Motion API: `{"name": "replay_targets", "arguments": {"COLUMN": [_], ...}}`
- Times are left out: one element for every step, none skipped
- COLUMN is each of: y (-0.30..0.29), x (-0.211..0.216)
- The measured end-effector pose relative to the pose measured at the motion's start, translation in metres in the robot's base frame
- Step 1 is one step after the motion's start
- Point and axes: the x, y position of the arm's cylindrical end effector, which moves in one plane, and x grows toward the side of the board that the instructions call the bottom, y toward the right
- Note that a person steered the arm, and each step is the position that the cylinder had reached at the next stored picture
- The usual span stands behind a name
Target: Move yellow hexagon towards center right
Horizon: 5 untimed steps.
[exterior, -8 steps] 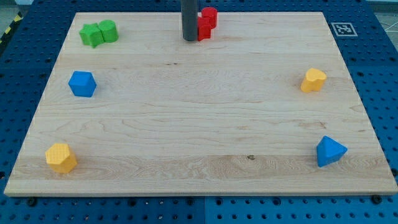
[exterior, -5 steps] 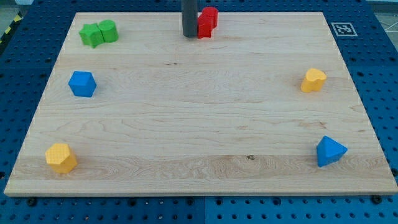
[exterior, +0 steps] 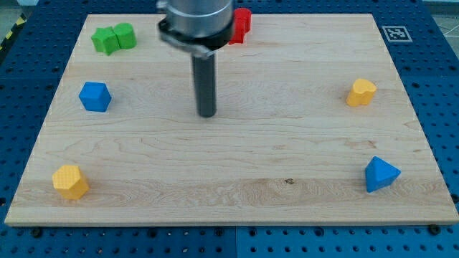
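The yellow hexagon [exterior: 70, 181] sits near the bottom left corner of the wooden board [exterior: 287, 143]. My tip [exterior: 206, 114] touches the board left of centre, well above and to the right of the yellow hexagon, apart from every block. A second yellow block [exterior: 361, 92] lies at the centre right.
A blue block [exterior: 95, 96] lies at the left. A green block [exterior: 113, 37] is at the top left. A red block [exterior: 241, 23] at the top centre is partly hidden by the arm. A blue triangular block [exterior: 380, 174] sits at the bottom right.
My tip has moved from beside the red block at the top down toward the middle of the board. The arm's body now shows at the top. No block has moved.
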Motion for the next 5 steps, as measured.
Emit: {"name": "replay_targets", "arguments": {"y": [-0.046,-0.09,-0.139,-0.183,-0.226], "x": [0.038,0.053,0.053,0.067,0.087]}}
